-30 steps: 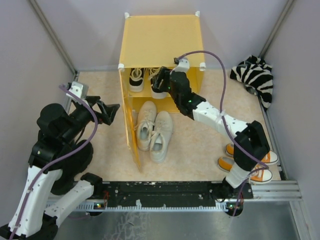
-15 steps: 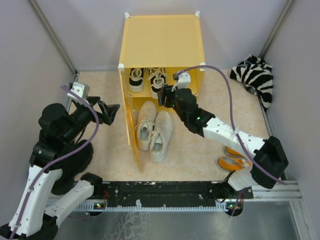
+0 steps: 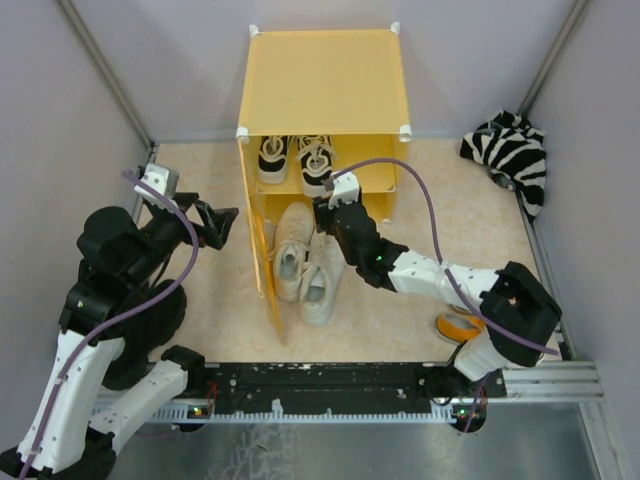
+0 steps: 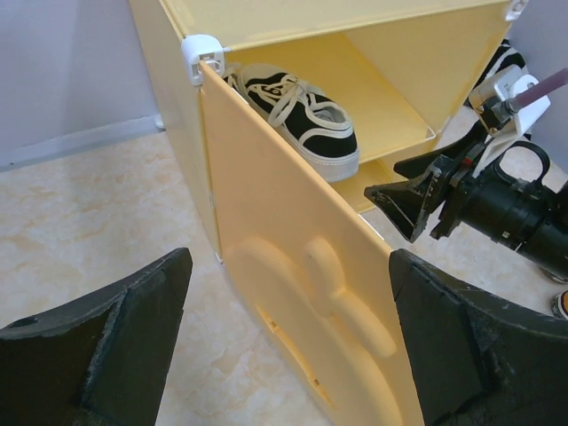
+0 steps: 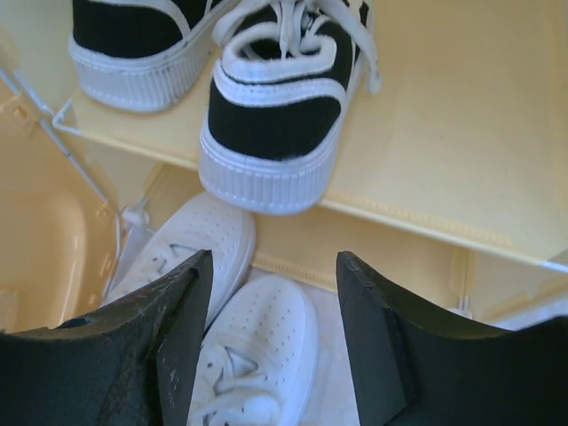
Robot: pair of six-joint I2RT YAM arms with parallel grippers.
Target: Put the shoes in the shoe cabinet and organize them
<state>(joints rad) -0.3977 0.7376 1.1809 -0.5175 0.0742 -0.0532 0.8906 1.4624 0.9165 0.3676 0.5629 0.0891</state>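
Black right gripper [image 5: 273, 266] — jaws spread, empty — hovers before the black sneakers [image 5: 275, 115], arm stretched low.

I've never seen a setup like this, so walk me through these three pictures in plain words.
Two robot arms are bolted at a table's near edge. One picture looks down from above; the other two come from cameras on the wrists. The left gripper and right gripper are both open and hold nothing. The yellow-orange shoe cabinet has its door open, with black sneakers on its shelf. Off-white sneakers lie just in front, an orange sneaker by the right arm, a zebra-striped bundle at right.
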